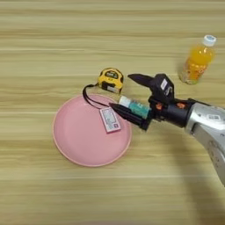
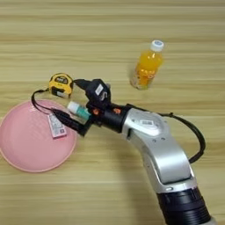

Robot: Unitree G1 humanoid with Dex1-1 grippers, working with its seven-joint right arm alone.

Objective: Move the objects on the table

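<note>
Pink plate (image 1: 79, 145) is seen left on the table (image 1: 44, 44), the card (image 1: 110, 119) resting on it. Gripper (image 1: 124, 93) jaws are spread above the tube (image 1: 136, 107); nothing is lifted yet. Tape measure (image 1: 110, 79) and bottle (image 1: 197, 61) remain untouched farther back.

The plate (image 1: 83, 136) lies on the bench (image 1: 44, 52), left of centre. The card (image 1: 110, 119) rests on the plate's right part, near the rim. Behind the plate, just beyond its far rim, sits the tape measure (image 1: 110, 80); its strap (image 1: 90, 99) loops forward over the plate's far edge. The tube (image 1: 134, 107) lies on the bench just right of the plate, right of the card and in front of the tape measure, below the two fingers of the tool (image 1: 125, 93), which reaches in from the right. The orange-juice bottle (image 1: 197, 61) stands upright well apart, far right and behind everything else.
</note>
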